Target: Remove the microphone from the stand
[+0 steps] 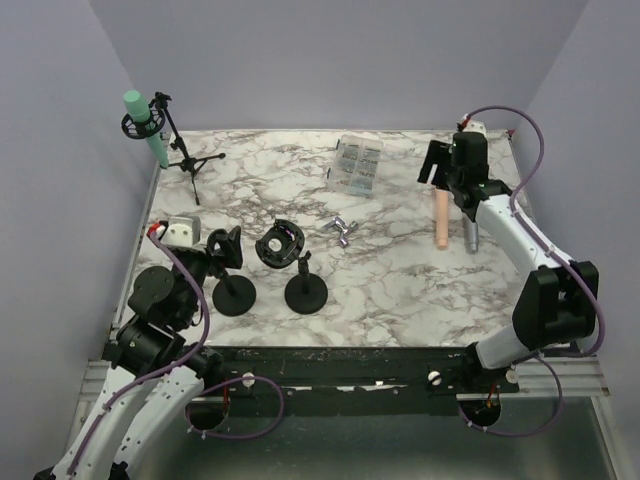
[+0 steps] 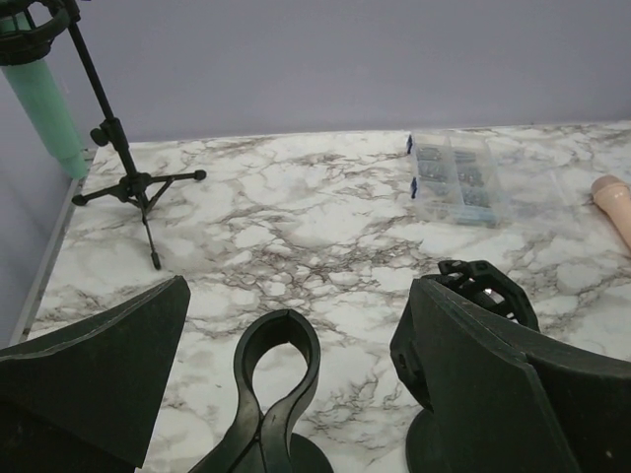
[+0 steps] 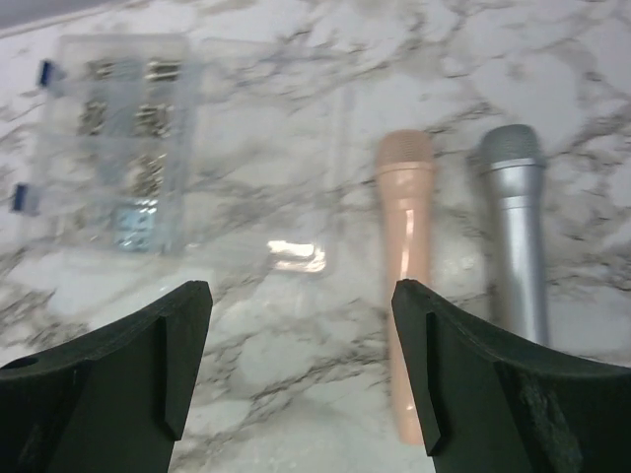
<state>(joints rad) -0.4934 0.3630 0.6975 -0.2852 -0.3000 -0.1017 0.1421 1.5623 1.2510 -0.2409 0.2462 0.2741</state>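
Top view: the mint-green cylindrical microphone sat in the black ring-shaped shock mount at the head of the black tripod stand, at about 10 o'clock on the white marble-patterned bench, hard against the left wall. It hung tilted, its lower end towards 5 o'clock and clear of the bench surface. The left end effector was at about 8 o'clock, fingers spread wide and holding nothing. In its wrist view a black loop-shaped microphone clip on a round base stood between the fingers without touching either, and the tripod stood well apart at 11 o'clock. The right end effector hovered at about 2 o'clock, also spread and empty. A peach-coloured handheld microphone and a silver handheld microphone lay side by side on the bench below it, with a clear plastic compartment box at 10 o'clock from them. A black shock mount fixed on a second black round-base stand sat near bench centre. Judgement: the task was not yet begun. The green microphone remained fully seated and neither end effector was near it. What was left was the whole job: an approach to the 10 o'clock corner, probably by the left arm as the nearer one, a grip on the green barrel, and a withdrawal along its axis out of the ring. Steadying the tripod could be needed, since it looked light.
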